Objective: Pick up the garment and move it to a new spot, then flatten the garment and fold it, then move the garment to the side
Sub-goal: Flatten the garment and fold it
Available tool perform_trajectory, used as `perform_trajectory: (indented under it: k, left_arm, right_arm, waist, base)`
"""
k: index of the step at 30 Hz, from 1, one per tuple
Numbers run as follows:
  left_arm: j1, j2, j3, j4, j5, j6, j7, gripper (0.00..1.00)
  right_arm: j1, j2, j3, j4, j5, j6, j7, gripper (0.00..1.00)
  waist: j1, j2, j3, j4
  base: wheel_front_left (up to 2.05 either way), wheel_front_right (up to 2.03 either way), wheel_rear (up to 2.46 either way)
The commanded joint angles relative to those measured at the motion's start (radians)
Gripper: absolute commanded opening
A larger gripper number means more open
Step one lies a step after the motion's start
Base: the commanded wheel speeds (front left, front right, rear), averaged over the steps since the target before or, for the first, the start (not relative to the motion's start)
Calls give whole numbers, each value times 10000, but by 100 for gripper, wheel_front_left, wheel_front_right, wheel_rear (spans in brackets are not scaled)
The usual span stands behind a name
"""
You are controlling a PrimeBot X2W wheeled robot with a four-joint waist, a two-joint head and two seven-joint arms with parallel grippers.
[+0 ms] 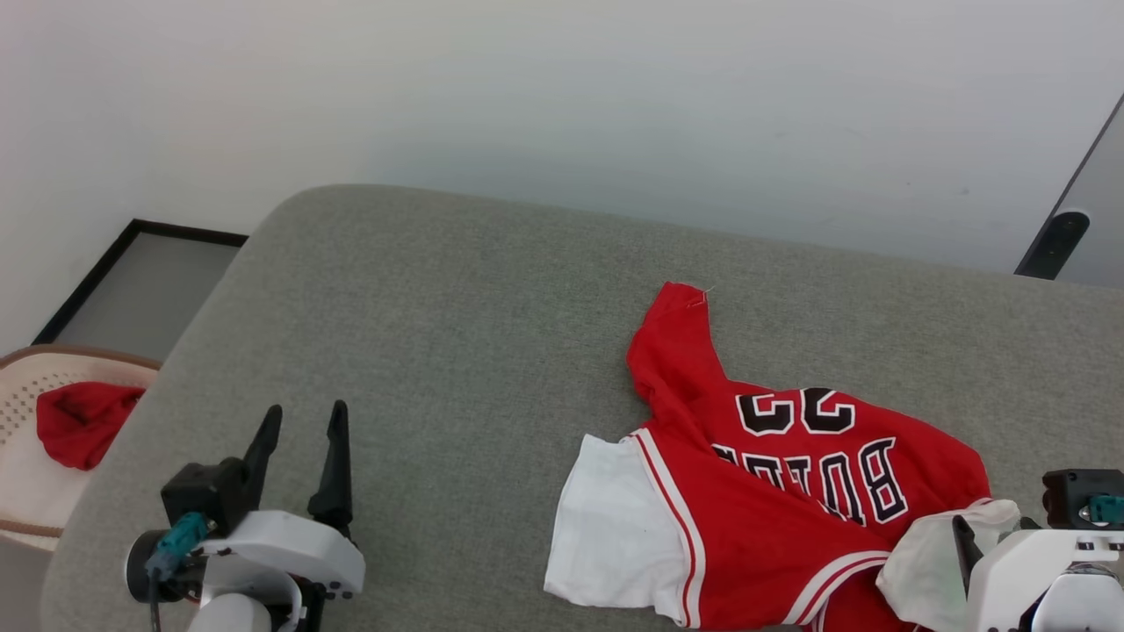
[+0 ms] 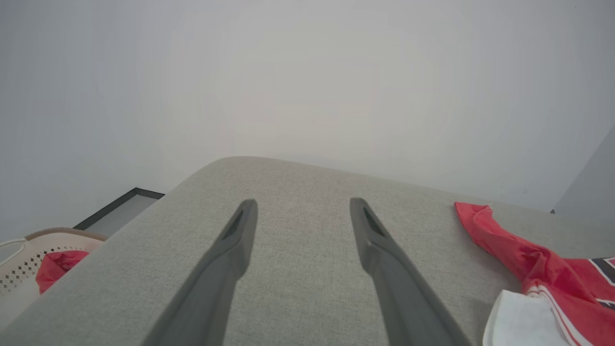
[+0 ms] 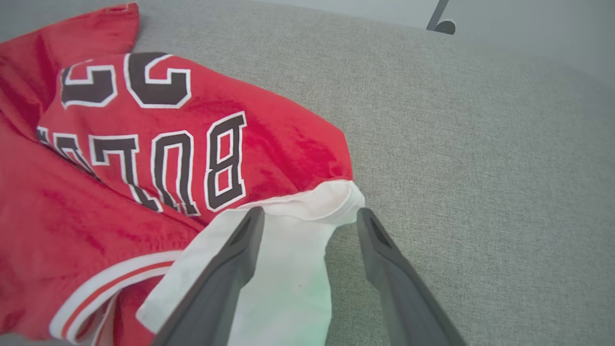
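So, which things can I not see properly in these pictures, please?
1. Head view: the bottom edge cuts off the near part of the garment.
2. Head and right wrist views: a fold hides the end of the lettering.
3. Right wrist view: whether the open right claw touches the white sleeve under it is unclear.
4. Head view: the left edge cuts the basket; the red cloth inside is too crumpled to identify.
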Motion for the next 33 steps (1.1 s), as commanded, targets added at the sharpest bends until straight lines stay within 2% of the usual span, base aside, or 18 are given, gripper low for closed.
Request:
perform_trajectory:
  k: [1, 14, 24, 25, 26, 27, 28, 29, 33]
  left_arm:
    - [30, 17, -28, -19, -66, -32, 3, 100]
    - [-78, 51, -202, 60, -206, -32, 3, 100]
    - [-268, 13, -348, 150, -291, -32, 3, 100]
    - [-288, 12, -364, 165, -288, -32, 3, 100]
    - [-309, 6, -383, 176, -295, -32, 3, 100]
    - [-332, -7, -399, 186, -306, -32, 3, 100]
    - [-332, -7, -399, 186, -306, -32, 3, 100]
    - [-351, -11, -412, 197, -308, -33, 3, 100]
    - [-398, -23, -424, 239, -310, -33, 3, 100]
  right_arm:
    - [-177, 38, -99, 100, -101, -3, -97, 100]
    - [-763, 126, -551, 1182, -113, -3, -248, 100]
    - [-1585, 129, -577, 2244, 81, -3, 306, 100]
    - [-1678, 128, -620, 2328, 106, -3, 370, 91]
    - [-1768, 125, -647, 2392, 58, -3, 395, 49]
    - [-1855, 125, -678, 2465, 31, -3, 409, 24]
    - [-1855, 125, -678, 2465, 31, -3, 409, 24]
    - [-1912, 127, -704, 2522, 11, -3, 406, 0]
    - [-2053, 129, -739, 2619, 39, -3, 424, 0]
  waist:
    - [0, 0, -1, 36]
    - [0, 0, 138, 231]
    - [0, 0, 383, 371]
    - [0, 0, 403, 389]
    - [0, 0, 428, 411]
    - [0, 0, 448, 436]
    - [0, 0, 448, 436]
    - [0, 0, 467, 462]
    - [0, 0, 501, 528]
  base:
    - [0, 0, 0]
    - [0, 0, 0]
    - [0, 0, 0]
    - [0, 0, 0]
    - [0, 0, 0]
    - [0, 0, 0]
    - [0, 0, 0]
    - [0, 0, 0]
    - [0, 0, 0]
